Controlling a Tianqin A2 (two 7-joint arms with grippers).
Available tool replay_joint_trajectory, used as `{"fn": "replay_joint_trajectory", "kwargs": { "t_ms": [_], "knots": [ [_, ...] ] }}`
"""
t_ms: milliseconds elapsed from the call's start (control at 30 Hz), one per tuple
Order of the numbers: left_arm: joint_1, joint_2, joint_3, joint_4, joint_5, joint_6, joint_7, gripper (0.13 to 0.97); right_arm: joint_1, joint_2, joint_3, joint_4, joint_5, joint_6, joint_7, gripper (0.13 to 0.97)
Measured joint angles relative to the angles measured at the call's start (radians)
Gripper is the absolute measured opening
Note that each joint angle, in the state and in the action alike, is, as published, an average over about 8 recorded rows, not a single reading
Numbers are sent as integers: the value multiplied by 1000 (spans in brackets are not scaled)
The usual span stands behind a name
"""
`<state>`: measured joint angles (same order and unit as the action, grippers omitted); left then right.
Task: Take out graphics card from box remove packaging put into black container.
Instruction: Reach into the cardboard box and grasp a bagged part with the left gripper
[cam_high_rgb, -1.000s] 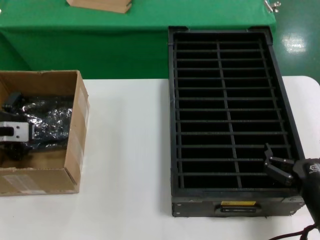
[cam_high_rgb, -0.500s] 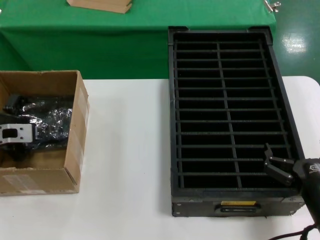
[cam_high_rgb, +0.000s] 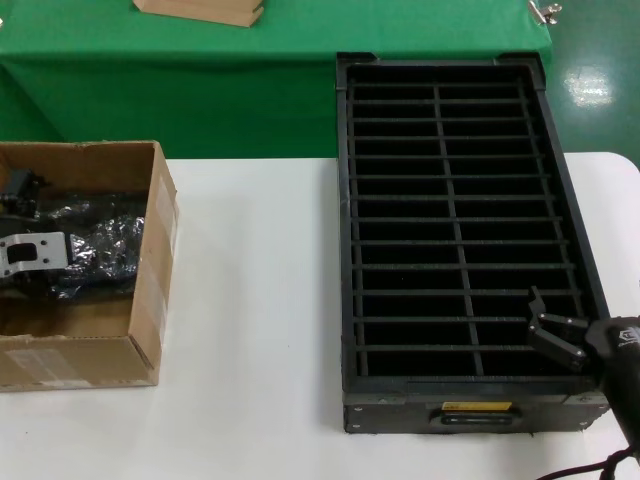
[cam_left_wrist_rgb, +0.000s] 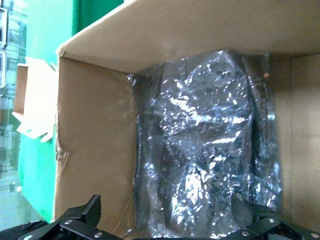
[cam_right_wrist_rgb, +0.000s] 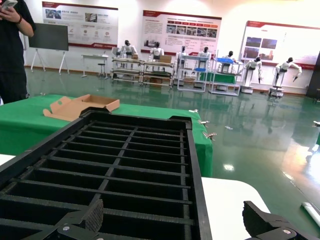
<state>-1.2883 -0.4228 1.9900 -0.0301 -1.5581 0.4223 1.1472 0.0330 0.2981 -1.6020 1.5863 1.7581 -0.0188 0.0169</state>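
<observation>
**Two tools spread, neither holding anything**

Two tools are sitting with fingers apart and empty. The left tool (cam_left_wrist_rgb: 165, 220) is hovering inside the box (cam_high_rgb: 150, 260), the packaging (cam_left_wrist_rgb: 205, 150) lying directly beyond its fingertips. The right tool (cam_high_rgb: 555, 330) is hanging over the black container (cam_high_rgb: 455, 210) at its near right corner, slots stretching away ahead.

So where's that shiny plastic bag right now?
In the head view the shiny bag lies inside the cardboard box on the robot's left of the table, with the left gripper open just above it.
</observation>
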Motion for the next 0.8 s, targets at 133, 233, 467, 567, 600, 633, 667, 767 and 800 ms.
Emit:
{"fn": "replay_joint_trajectory", "kwargs": {
  "t_ms": [133, 233, 467, 567, 600, 633, 667, 767, 800],
  "knots": [
    [-1, -2, -11, 3, 6, 1, 1, 904, 0, 0, 0, 0, 0, 0, 0, 966],
    [-1, -4, -5, 3, 23, 23, -17, 886, 0, 0, 0, 0, 0, 0, 0, 966],
    [-4, -15, 15, -7, 63, 97, -66, 886, 0, 0, 0, 0, 0, 0, 0, 966],
    [-5, -21, 21, -16, 76, 120, -81, 886, 0, 0, 0, 0, 0, 0, 0, 966],
    [-5, -23, 23, -19, 81, 127, -85, 886, 0, 0, 0, 0, 0, 0, 0, 966],
    [-6, -25, 26, -21, 85, 132, -89, 886, 0, 0, 0, 0, 0, 0, 0, 966],
    [-6, -27, 28, -23, 90, 137, -92, 886, 0, 0, 0, 0, 0, 0, 0, 966],
    [-7, -31, 36, -24, 104, 147, -99, 890, 0, 0, 0, 0, 0, 0, 0, 966],
    [-7, -32, 38, -23, 108, 148, -99, 894, 0, 0, 0, 0, 0, 0, 0, 966]
  ]
}}
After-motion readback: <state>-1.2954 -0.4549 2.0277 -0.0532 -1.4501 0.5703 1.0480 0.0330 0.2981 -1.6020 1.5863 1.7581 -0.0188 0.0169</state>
